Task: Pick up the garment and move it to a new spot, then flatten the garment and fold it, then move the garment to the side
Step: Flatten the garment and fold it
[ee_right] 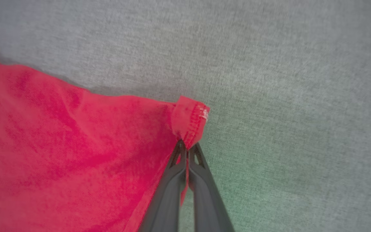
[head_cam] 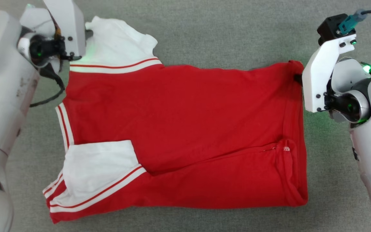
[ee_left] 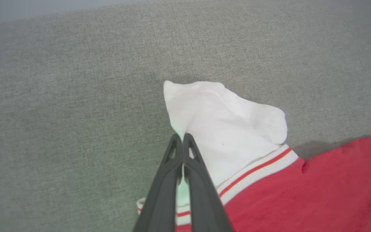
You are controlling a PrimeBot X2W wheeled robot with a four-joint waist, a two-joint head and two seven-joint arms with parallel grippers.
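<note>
The garment (head_cam: pixel 185 129) lies on the grey surface (head_cam: pixel 221 38), folded along its length, with the red body in the middle. The left pincer (ee_left: pixel 182 138) is clenched on the far white sleeve (ee_left: pixel 224 125). The right pincer (ee_right: pixel 187 146) is clenched on the far red hem corner (ee_right: pixel 190 119). A second white sleeve (head_cam: pixel 98 164) lies folded on the near side.

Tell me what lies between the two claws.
The garment: its far edge runs from the white sleeve pinched by the left claw to the red hem corner pinched by the right claw, seen in the head view.
</note>
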